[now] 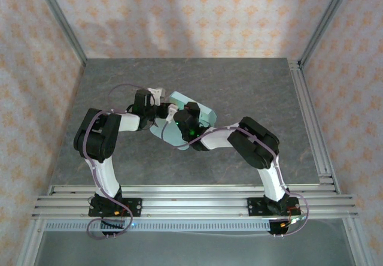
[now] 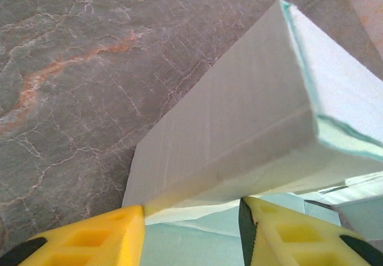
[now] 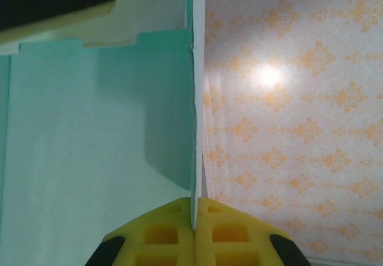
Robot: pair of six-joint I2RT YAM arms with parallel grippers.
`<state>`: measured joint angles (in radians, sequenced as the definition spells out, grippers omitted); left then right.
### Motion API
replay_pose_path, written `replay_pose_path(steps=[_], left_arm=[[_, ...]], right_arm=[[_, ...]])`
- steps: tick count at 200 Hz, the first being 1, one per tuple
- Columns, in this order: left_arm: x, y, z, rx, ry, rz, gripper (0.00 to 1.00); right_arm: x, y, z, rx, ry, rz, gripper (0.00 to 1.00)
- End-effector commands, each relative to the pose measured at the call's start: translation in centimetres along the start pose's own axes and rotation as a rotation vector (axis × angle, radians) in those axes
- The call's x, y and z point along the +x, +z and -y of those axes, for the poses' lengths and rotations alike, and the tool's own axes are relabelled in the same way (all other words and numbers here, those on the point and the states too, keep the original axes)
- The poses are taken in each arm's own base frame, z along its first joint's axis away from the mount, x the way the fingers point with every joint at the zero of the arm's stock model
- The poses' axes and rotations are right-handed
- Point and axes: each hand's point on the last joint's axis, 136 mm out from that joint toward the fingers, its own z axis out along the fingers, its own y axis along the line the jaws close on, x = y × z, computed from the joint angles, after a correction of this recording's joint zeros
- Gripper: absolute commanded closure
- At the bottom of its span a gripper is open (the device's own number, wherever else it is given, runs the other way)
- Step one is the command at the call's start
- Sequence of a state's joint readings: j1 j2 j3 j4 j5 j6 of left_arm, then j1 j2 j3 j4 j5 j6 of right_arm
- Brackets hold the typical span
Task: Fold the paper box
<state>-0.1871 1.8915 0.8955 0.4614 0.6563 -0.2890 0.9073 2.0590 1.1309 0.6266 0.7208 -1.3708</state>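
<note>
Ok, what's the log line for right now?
task: fold paper box | left tool: open, at a raised panel | right tool: shut on a thin panel edge | state: partly folded

Top external: looks steeply down from above and behind the arm bases at the bottom edge. Takes in the whole grey table [image 1: 239, 86], the patterned walls [image 1: 197, 14] and, small at centre, the paper box [image 1: 181, 98].

Left wrist: sits just behind the left gripper [image 2: 191, 233] at the bottom edge. Faces forward and down, very near the box's white panel, with table at upper left.

Right wrist: peers past the right gripper [image 3: 194, 221], bottom centre, along a pinched card edge. Very close, with patterned walls on the right half.

Shares the box across all three.
</note>
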Motion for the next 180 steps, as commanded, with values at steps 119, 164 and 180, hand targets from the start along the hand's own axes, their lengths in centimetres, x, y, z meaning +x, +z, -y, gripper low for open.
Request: replay_pose_path(steps=[119,164,180], left_arm=[[-0.7,1.5,1.1,0.048,0.076,-0.02,0.76],[-0.8,0.5,0.0,0.011,0.033,0.007,0.6],[-2.1,-0.4,0.0,0.002,0.021,0.051,0.58]], right_arm=[[1.0,-0.9,-4.5,-0.235,-0.049,0.012,1.0],[1.5,-0.9,-3.9,-0.251,-0.019,0.003,1.0],[1.6,-0.9,-3.7,-0.26,-0.009,0.0,1.0]])
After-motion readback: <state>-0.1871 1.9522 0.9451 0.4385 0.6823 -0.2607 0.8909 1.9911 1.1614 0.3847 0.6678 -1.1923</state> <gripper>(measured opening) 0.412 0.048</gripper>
